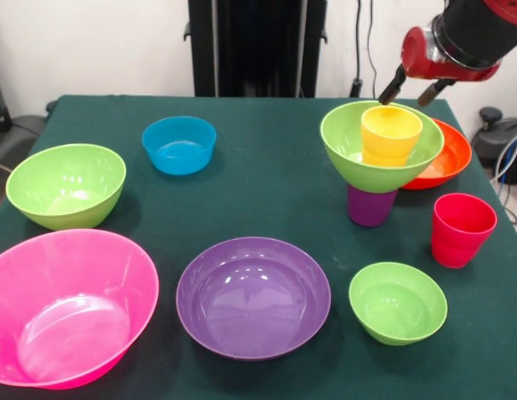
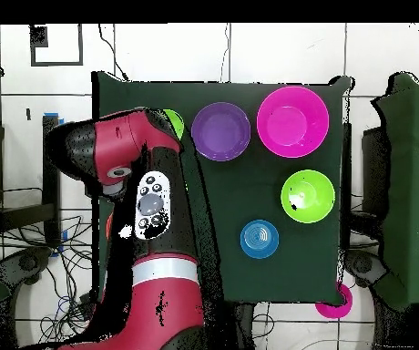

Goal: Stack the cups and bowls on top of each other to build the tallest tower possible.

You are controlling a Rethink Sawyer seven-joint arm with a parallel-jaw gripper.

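Now I see the gripper (image 1: 414,89) empty, fingers parted, above the tower (image 1: 380,158) near the table's (image 1: 267,158) far right corner. I'd fetch the red cup (image 1: 462,229) beside it, grasping its rim squarely.

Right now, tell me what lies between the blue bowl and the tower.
Nothing: in the front view the stretch from the blue bowl to the tower is bare green table. The overhead view hides the tower under the arm.
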